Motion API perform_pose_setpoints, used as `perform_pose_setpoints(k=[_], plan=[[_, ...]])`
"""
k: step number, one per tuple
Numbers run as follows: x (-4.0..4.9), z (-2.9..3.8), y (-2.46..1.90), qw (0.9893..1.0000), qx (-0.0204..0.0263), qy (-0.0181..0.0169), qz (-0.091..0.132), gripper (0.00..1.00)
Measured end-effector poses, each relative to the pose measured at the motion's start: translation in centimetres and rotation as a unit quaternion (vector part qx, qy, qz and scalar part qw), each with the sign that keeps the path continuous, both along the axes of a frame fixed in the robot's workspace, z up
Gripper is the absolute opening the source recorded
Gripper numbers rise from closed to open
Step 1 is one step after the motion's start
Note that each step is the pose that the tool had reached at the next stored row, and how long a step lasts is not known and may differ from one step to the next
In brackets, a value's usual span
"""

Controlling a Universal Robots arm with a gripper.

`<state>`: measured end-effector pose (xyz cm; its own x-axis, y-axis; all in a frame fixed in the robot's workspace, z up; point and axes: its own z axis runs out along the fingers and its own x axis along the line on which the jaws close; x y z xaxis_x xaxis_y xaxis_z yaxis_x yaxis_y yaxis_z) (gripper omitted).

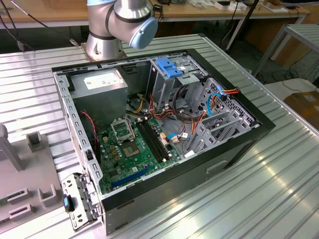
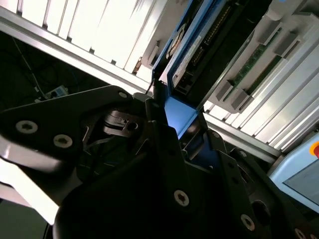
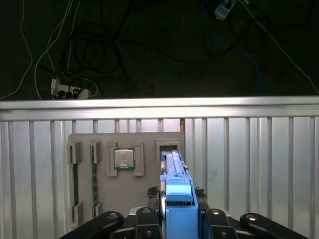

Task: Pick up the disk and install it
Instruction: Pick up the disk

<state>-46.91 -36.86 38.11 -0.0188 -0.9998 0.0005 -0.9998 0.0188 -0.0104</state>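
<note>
Your gripper point(image 3: 179, 215) clamps the disk point(image 3: 178, 191) by its blue carrier.
You see it standing on edge at the grey tray's point(image 3: 102, 140) slot, near the metal table's point(image 3: 249, 149) edge.

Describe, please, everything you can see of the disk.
The disk is a thin flat slab, standing on edge and seen edge-on in the first wrist view. A bright blue plastic rail runs along that edge and widens into a blue end piece. In the second wrist view its side looks dark, with a pale label strip. The gripper flanks the blue end on both sides and appears closed on it. The far end reaches a slot in the grey tray; whether it rests there is unclear.
</note>
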Motion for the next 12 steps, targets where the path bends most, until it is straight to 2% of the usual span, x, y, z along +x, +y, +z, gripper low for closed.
perform_pose_setpoints(k=[2, 5, 12], plan=[[0.00, 0.00, 0.00, 1.0000, 0.0000, -0.0001, 0.000, 0.37], [0.00, 0.47, 0.00, 1.0000, 0.0000, 0.0000, 0.000, 0.37], [0.00, 2.57, -0.01, 1.0000, 0.0001, -0.0001, 0.000, 0.37]])
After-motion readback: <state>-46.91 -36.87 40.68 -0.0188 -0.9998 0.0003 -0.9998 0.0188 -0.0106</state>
